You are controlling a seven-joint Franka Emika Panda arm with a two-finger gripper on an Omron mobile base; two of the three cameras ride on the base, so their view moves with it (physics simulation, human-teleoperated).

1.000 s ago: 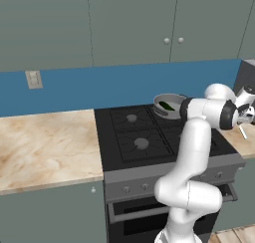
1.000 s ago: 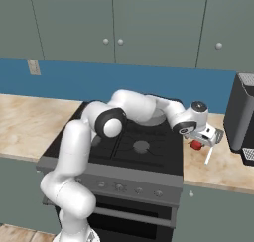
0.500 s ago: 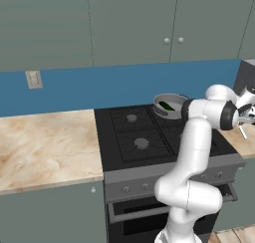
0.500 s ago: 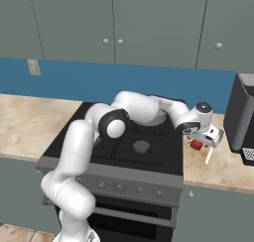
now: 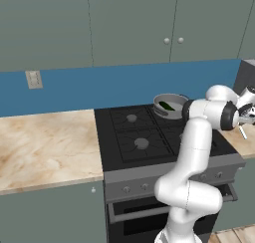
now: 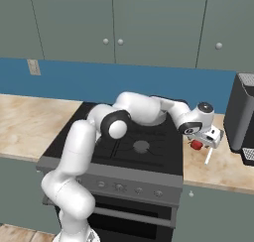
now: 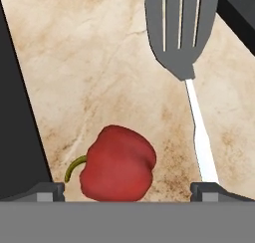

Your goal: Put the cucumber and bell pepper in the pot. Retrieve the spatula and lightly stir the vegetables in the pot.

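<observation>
1. Looking from the left base view: arm reaches right across the stove (image 5: 149, 137) to the counter (image 5: 244, 140) past its right edge. Pot (image 5: 169, 105) sits on the back right burner, cucumber (image 5: 166, 106) lying inside it. Spatula (image 5: 242, 132) handle tip shows as a pale sliver on the counter just below the wrist. Gripper itself is at the frame edge, can't read the jaws from here.
2. Right base view: gripper (image 6: 204, 143) hangs low over the marble counter between the stove and a dark appliance (image 6: 243, 119). Bell pepper (image 6: 197, 145) is directly under the hand, partly hidden by it. Spatula (image 6: 209, 155) handle lies on the counter just right of the pepper, angled toward the front edge. Pot mostly hidden behind the forearm.
3. Hand view: bell pepper (image 7: 117, 163) lies on the counter between the two fingertips (image 7: 46, 191), green stem toward the left tip. Jaws spread wide, nothing gripped; neither tip touches the pepper. Spatula (image 7: 185, 43) lies beside it, slotted dark-grey head far from the camera, white handle running down to the right tip.
</observation>
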